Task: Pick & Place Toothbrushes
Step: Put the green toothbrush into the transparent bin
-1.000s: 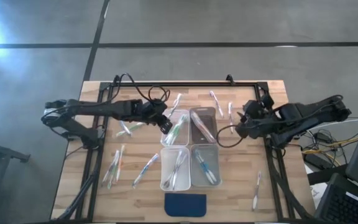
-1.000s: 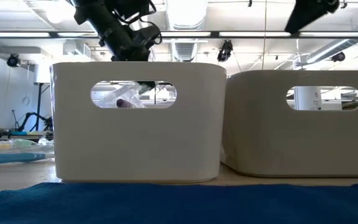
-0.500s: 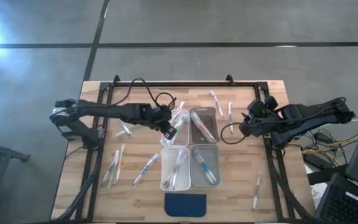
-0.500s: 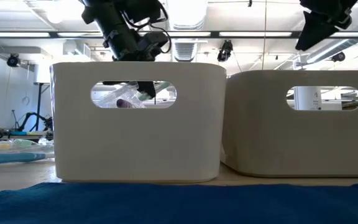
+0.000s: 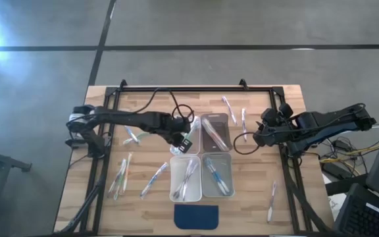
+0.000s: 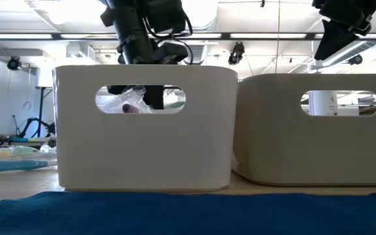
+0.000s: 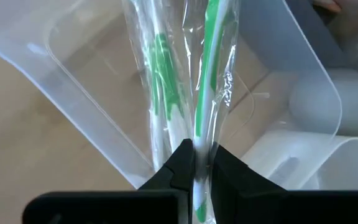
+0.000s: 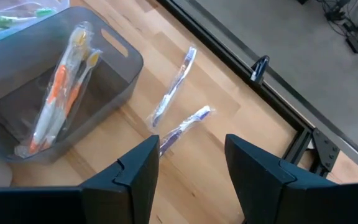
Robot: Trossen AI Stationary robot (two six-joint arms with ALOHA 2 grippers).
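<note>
My left gripper [image 5: 185,140] is shut on a wrapped green toothbrush [image 7: 211,81] and reaches down into the far-left clear bin [image 5: 176,149]. A second green toothbrush [image 7: 162,93] lies in that bin. In the low view the left gripper [image 6: 154,98] shows through the near bin's handle hole. My right gripper [image 5: 255,135] hovers open above the table, right of the grey far-right bin [image 5: 214,120]. Two purple toothbrushes [image 8: 174,92] [image 8: 186,126] lie flat on the wood ahead of the right gripper [image 8: 188,177]. My left gripper pinches the wrapped green toothbrush between its two fingers at one end of the wrapper [image 7: 198,167]. The fingers lie along the brush, and the rest of it reaches forward from them into the bin. Whether its far end rests on the bin floor I cannot tell.
Two near bins [image 5: 185,178] [image 5: 217,174] hold toothbrushes, and the grey bin holds orange ones [image 8: 64,106]. Loose toothbrushes lie on the table's left [image 5: 120,174] [image 5: 153,179] and right [image 5: 272,201]. A dark blue pad [image 5: 197,216] sits at the near edge. A black frame rail [image 5: 196,88] runs along the far edge.
My left gripper has moved toward the table's near edge and down into the far-left bin, carrying the green toothbrush with it, and has stayed shut.
</note>
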